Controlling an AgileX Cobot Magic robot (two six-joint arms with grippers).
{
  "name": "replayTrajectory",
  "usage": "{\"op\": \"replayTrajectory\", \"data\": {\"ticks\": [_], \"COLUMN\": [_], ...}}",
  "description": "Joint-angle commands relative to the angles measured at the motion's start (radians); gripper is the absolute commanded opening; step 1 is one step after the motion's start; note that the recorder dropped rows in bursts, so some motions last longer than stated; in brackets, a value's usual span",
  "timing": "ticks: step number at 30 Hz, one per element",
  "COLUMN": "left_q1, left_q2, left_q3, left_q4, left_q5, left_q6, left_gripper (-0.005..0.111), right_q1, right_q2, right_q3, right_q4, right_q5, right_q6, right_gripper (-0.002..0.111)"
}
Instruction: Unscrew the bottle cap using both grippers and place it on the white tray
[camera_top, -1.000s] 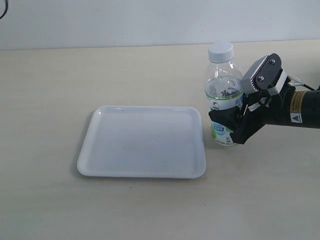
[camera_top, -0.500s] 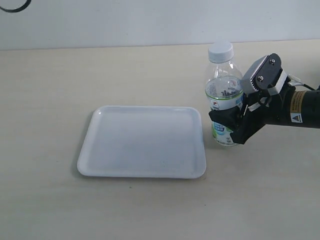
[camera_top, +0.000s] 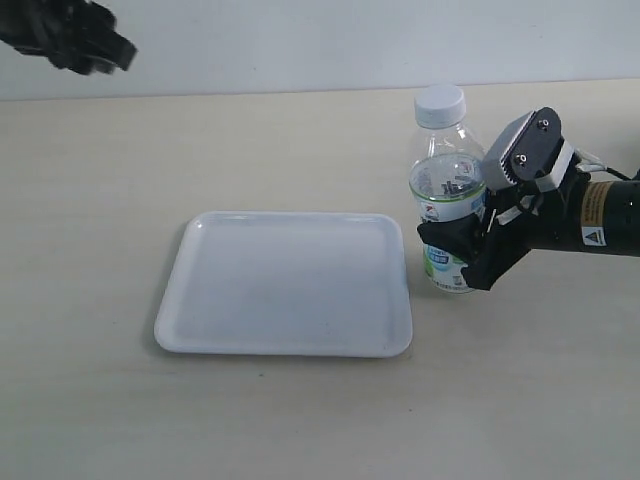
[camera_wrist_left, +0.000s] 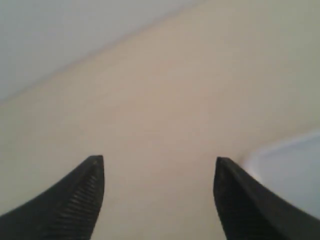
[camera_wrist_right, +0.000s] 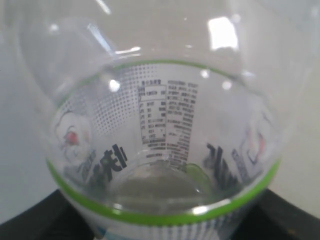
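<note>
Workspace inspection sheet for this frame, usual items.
Surface: beige table, no spills seen.
Job's things: white tray lies flat with nothing on it. The bottle stands upright beside the tray's right edge. The cap is on the bottle.
Clutter: nothing seen.
Grippers: the left gripper is open with nothing between its jaws; in the exterior view it is high at the far left, blurred. The right gripper is clamped on the bottle's lower body.
Cables: thin wires behind the right gripper.
Surroundings: plain pale wall behind the table.
</note>
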Motion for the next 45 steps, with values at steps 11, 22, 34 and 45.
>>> {"op": "replayTrajectory", "data": {"ticks": [11, 22, 34, 45], "left_q1": [-0.260, -0.338, -0.338, -0.353], "left_q2": [0.162, 0.365, 0.450, 0.498], "left_q3": [-0.427, -0.669, -0.772, -0.810], "left_q4": [-0.634, -0.580, -0.615, -0.614], "left_q5": [0.389, 0.462, 0.476, 0.476], "left_q6": [0.354, 0.214, 0.206, 0.193], "left_gripper": [0.062, 0.062, 0.062, 0.062], "right_q1": [-0.003, -0.003, -0.003, -0.003], "right_q2": [-0.009, -0.009, -0.009, -0.009], "right_q3": [-0.004, -0.004, -0.004, -0.004], "right_q4": [-0.072, -0.085, -0.087, -0.092], "right_q5": [-0.006, -0.006, 0.004, 0.020], "right_q6": [0.000, -0.033, -0.035, -0.048], "right_gripper": [0.000, 0.000, 0.000, 0.000]}}
